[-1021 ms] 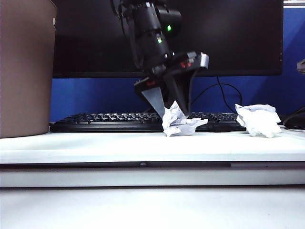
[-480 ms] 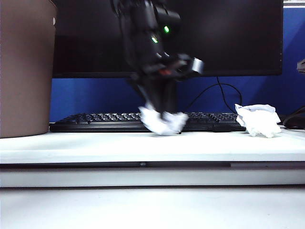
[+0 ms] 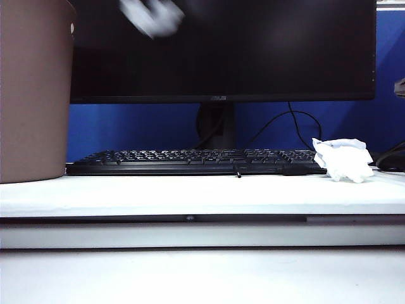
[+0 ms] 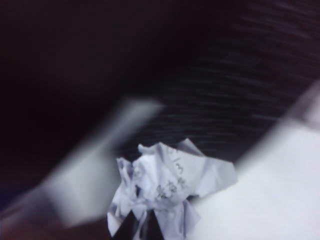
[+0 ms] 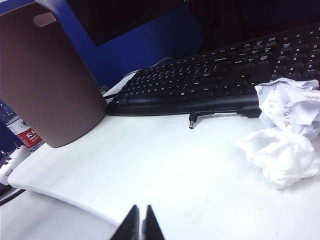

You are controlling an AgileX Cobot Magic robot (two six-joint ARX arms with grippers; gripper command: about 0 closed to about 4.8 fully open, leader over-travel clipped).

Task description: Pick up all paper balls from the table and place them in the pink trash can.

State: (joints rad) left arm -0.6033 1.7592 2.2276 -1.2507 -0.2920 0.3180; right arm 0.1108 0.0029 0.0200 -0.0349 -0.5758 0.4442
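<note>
The left gripper (image 4: pixel 142 232) is squeezed tight on one paper ball (image 4: pixel 167 187), high up near the pink trash can (image 3: pixel 35 95) — next, get over the rim and let go. The right gripper (image 5: pixel 140 222) rests low, closed and empty — two more balls (image 5: pixel 287 150) wait by the keyboard (image 5: pixel 210 82)

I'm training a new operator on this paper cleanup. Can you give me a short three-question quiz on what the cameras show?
1. True or false: the left gripper is shut on a paper ball.
2. Where is the pink trash can in the exterior view? A) left edge B) right edge C) behind the monitor
3. How many paper balls lie near the keyboard in the right wrist view, where the right gripper is shut?

Key: 1 true; 2 A; 3 two, one with writing and a plain one.
</note>
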